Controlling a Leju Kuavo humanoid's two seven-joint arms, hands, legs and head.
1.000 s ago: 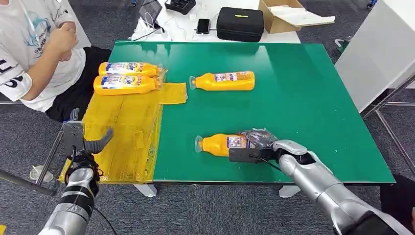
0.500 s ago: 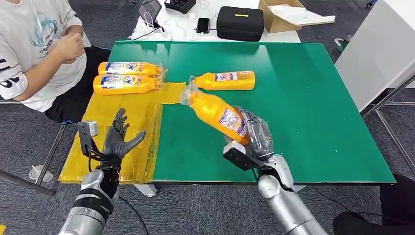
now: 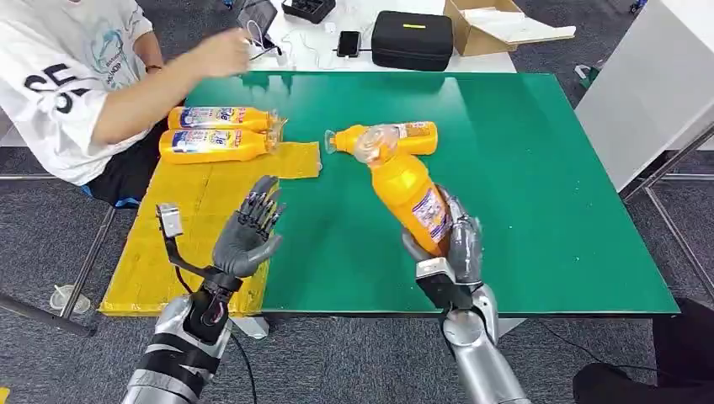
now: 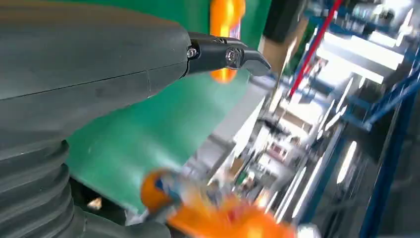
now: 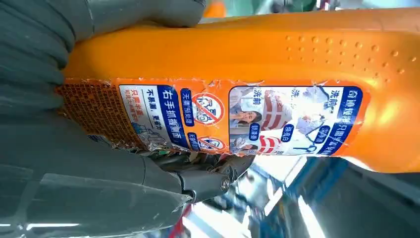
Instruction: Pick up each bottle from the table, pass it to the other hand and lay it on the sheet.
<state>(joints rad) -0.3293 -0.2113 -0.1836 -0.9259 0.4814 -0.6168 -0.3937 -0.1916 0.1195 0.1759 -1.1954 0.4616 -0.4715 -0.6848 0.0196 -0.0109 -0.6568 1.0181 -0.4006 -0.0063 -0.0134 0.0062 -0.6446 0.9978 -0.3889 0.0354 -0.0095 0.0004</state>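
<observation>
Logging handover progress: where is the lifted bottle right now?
In the head view, the orange bottle stands nearly upright in the right robot hand, above the green table's near edge.

orange bottle, yellow sheet, green table

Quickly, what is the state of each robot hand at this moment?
Left robot hand: open, fingers spread, holding nothing.
Right robot hand: holding the orange plastic bottle with the clear cap, lifted off the green table.

The far bottle is partly hidden (its neck) behind the held bottle's clear cap.
</observation>
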